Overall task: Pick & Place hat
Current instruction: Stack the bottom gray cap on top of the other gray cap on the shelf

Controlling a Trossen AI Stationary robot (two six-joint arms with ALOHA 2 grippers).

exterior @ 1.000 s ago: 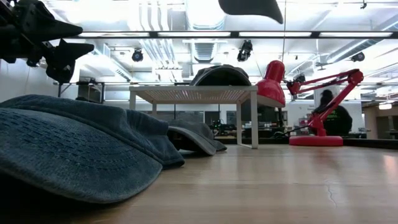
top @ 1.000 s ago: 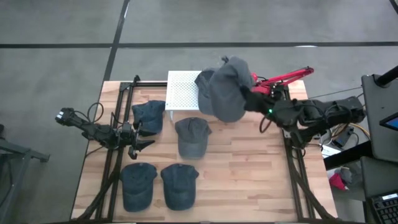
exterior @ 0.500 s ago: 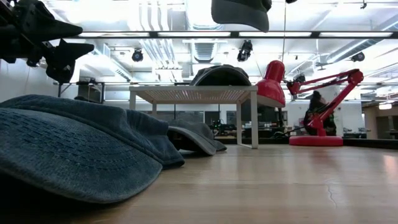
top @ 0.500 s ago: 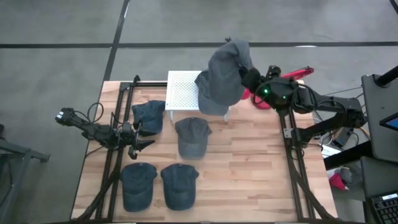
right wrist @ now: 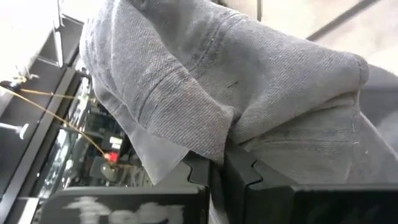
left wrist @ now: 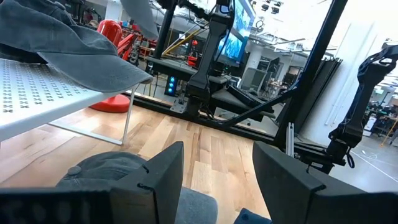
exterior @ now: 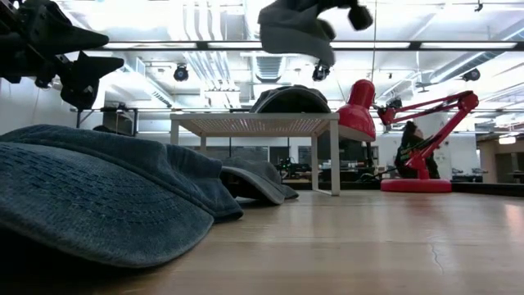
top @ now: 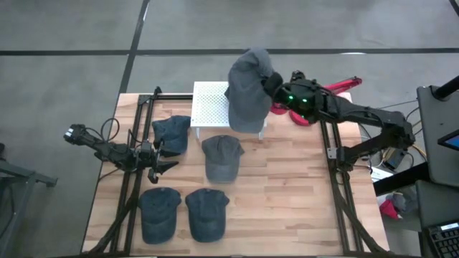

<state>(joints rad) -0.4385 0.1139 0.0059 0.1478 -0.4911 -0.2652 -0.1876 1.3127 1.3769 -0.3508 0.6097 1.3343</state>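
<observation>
I see the right pincer (top: 271, 84) clenched on a grey hat (top: 247, 86) above the white rack (top: 209, 107); left pincer (top: 166, 156) spread, idle near the blue hats (top: 172, 132).

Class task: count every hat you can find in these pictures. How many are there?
6, perhaps more hidden: one held aloft by the right gripper, one on the white stand, four on the table.

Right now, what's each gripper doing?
Left gripper: open, empty, raised above the level of the blue hats.
Right gripper: shut on the grey hat, held above the white stand.
</observation>
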